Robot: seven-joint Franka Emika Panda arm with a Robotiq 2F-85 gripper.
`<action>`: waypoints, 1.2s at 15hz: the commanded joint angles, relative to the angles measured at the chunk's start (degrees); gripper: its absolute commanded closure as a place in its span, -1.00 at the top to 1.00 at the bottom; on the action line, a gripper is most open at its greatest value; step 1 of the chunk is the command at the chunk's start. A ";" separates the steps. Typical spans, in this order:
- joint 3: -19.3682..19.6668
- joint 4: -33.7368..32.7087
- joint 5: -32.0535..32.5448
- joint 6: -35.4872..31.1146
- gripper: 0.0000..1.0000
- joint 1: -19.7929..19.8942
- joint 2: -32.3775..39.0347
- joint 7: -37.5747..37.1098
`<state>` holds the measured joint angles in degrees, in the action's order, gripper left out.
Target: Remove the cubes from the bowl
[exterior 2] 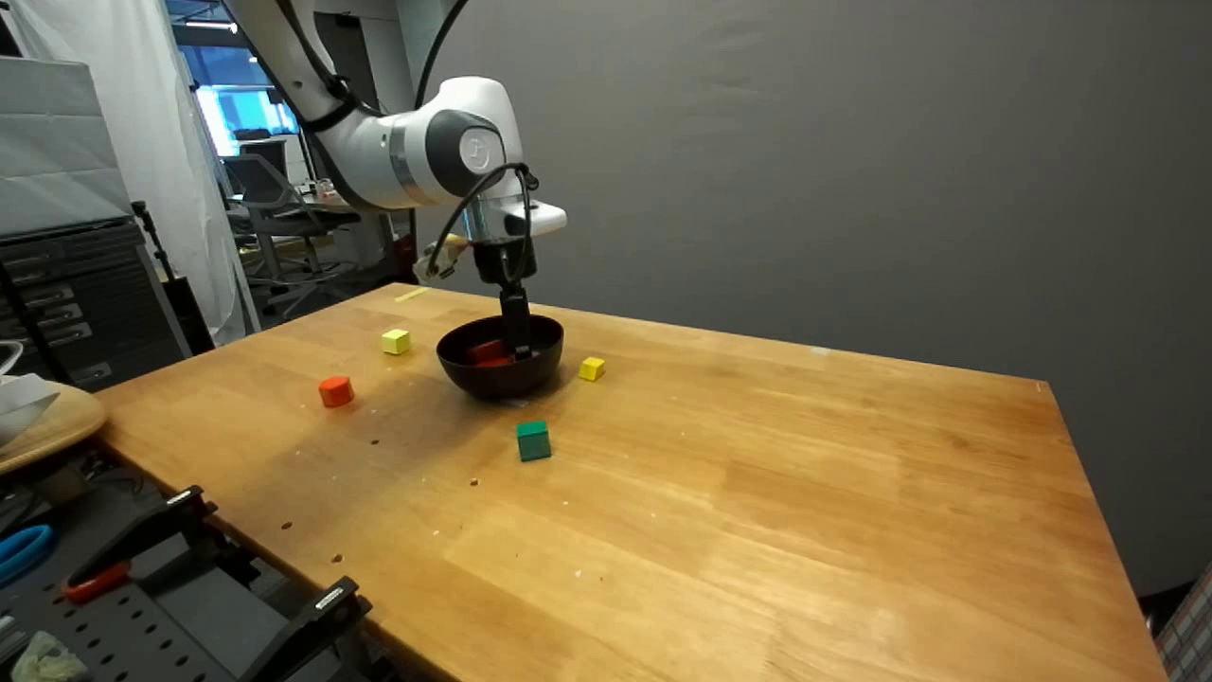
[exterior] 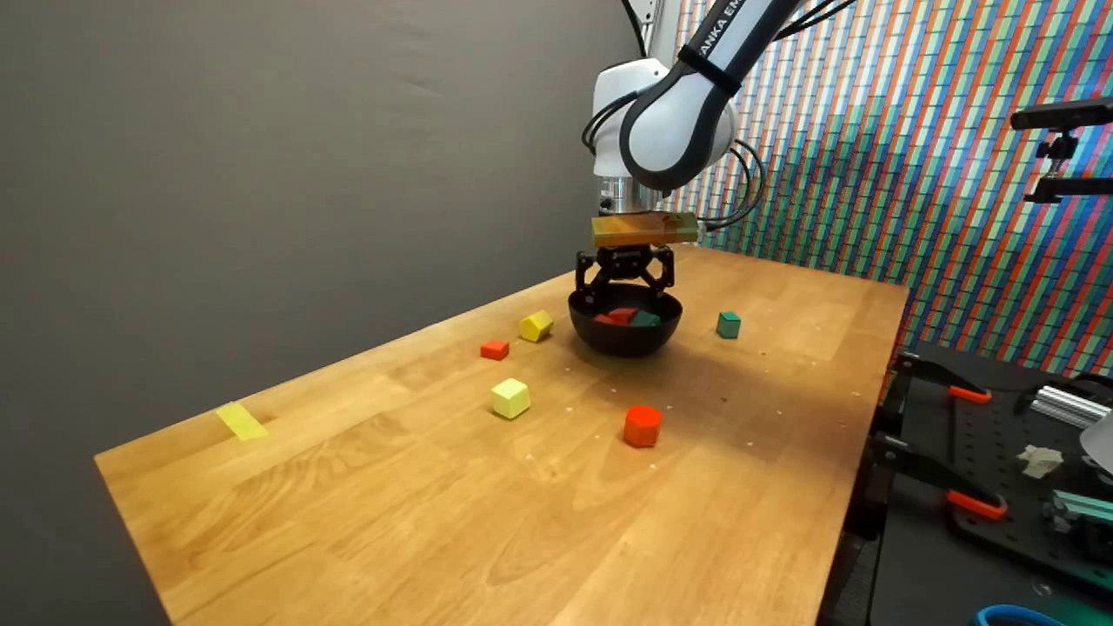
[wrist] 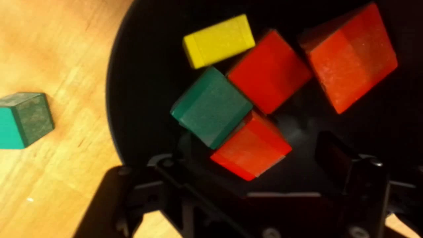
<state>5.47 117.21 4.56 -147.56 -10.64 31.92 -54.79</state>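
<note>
Table (exterior: pixel 417 522) is occupied so in an exterior view, w/ black bowl (exterior: pixel 626 346) as clock centre: green cube (exterior: pixel 729 326) is placed at 3 o'clk, orange-red block (exterior: pixel 643 428) approx. 6, pale-yellow cube (exterior: pixel 510 398) approx. 8, yellow block (exterior: pixel 536 326) and small red block (exterior: pixel 495 350) approx. 9; yellow strip (exterior: pixel 243 421) is found farther away, btw 8 & 9. In bowl, per wrist view, dark-green block (wrist: pixel 214 109) is flanked: yellow bar (wrist: pixel 218 41) at 12, middle red block (wrist: pixel 269 72) at 2, far red block (wrist: pixel 355 61) beyond it, near red block (wrist: pixel 251 148) btw 4 & 5. Gripper (exterior: pixel 623 296) is positioned w/ fingertips inside bowl, surrounded by its wall; jaws are spread wide, nothing is held. Btw them the near red block is seen; if any block is touched, cannot be told.
</note>
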 commanded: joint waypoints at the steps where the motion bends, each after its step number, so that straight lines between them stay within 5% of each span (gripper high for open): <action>1: -1.23 -2.61 -2.72 -2.11 0.89 1.35 2.90 3.92; 2: -1.49 -2.93 -3.42 -2.22 0.89 1.49 3.37 4.77; 4: -1.89 -2.97 -4.63 -2.15 0.38 1.53 3.63 6.26; 10: -2.53 1.77 -8.72 -1.38 -0.52 1.64 -2.19 9.25; 15: -0.67 10.23 -6.80 -4.89 -0.52 0.00 -9.79 7.33; 18: -3.78 19.24 -9.92 -4.56 -0.52 1.82 -17.97 10.55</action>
<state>3.61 125.99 -2.77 -150.53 -9.62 23.79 -47.09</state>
